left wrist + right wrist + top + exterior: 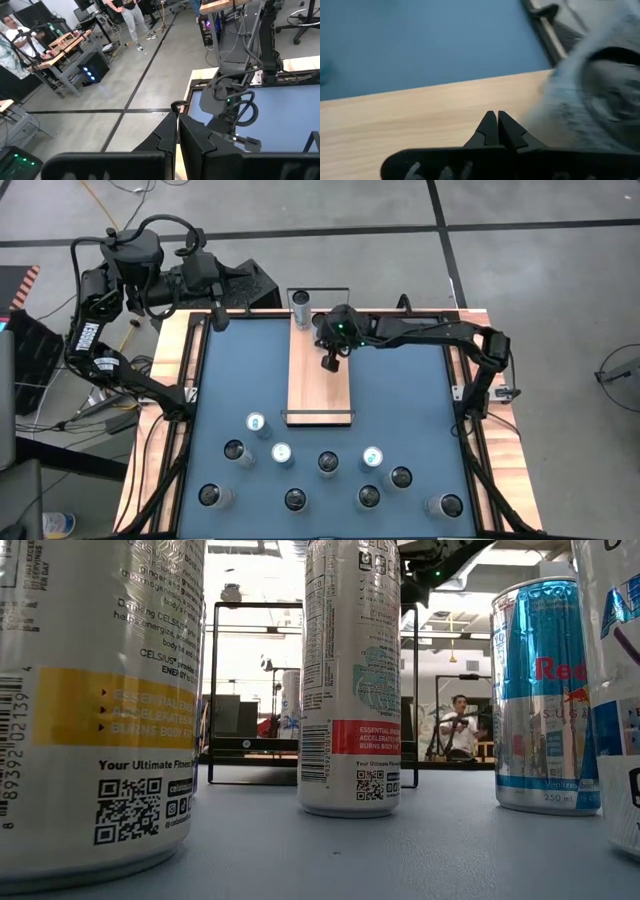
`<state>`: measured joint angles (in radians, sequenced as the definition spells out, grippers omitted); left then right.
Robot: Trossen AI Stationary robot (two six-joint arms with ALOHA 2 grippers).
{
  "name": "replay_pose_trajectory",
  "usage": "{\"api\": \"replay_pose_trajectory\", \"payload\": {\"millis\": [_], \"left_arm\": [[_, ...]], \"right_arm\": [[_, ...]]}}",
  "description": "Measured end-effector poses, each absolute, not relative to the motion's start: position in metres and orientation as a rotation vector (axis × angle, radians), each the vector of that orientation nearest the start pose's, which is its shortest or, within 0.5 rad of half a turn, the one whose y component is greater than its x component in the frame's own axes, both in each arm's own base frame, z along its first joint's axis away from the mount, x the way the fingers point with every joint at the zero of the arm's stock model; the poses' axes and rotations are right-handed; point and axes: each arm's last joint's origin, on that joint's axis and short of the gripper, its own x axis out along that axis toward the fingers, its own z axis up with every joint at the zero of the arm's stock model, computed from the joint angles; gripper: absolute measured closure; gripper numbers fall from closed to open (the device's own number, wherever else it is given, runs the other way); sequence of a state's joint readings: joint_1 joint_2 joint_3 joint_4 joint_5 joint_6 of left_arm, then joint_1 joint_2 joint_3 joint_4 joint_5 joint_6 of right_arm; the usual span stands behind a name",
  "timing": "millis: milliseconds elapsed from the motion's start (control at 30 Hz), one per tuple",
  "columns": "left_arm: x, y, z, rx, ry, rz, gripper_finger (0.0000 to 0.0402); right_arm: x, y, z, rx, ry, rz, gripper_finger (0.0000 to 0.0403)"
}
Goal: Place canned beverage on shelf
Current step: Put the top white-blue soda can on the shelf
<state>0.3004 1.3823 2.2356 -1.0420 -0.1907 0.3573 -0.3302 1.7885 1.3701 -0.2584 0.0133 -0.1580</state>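
The shelf [320,380], a long light-wood board with black rails at its short ends, lies in the middle of the blue table. Two cans stand upright on its far end, and one shows blurred in the right wrist view [590,100]. My right gripper [329,362] is shut and holds nothing. It hovers over the board's far half, just nearer than those cans, and its fingertips [497,122] slant down over the wood. My left gripper [220,320] waits shut at the table's far left corner; its fingers [177,135] also hold nothing.
Several cans stand upright on the near part of the table, among them a blue-and-silver one [372,457] and a tall white one [350,680] close to the low camera. The shelf's near rail [318,418] borders them. A person [460,725] sits in the room beyond.
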Motion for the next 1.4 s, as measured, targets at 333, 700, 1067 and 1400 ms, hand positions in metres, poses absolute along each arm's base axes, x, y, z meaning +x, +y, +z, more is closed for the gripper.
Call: {"api": "replay_pose_trajectory", "payload": {"millis": [333, 700, 1067, 1400], "left_arm": [[0.171, 0.059, 0.569, 0.352, 0.279, 0.449, 0.0393], [0.171, 0.059, 0.569, 0.369, 0.283, 0.447, 0.0393], [0.171, 0.059, 0.569, 0.369, 0.282, 0.447, 0.0393], [0.171, 0.059, 0.569, 0.369, 0.282, 0.447, 0.0393]], "right_arm": [[0.375, -0.143, 0.256, -0.048, 0.692, -0.325, 0.0403], [0.374, -0.147, 0.257, -0.051, 0.69, -0.339, 0.0403], [0.37, -0.159, 0.259, -0.066, 0.672, -0.377, 0.0403], [0.364, -0.177, 0.261, -0.075, 0.646, -0.421, 0.0403]]}}
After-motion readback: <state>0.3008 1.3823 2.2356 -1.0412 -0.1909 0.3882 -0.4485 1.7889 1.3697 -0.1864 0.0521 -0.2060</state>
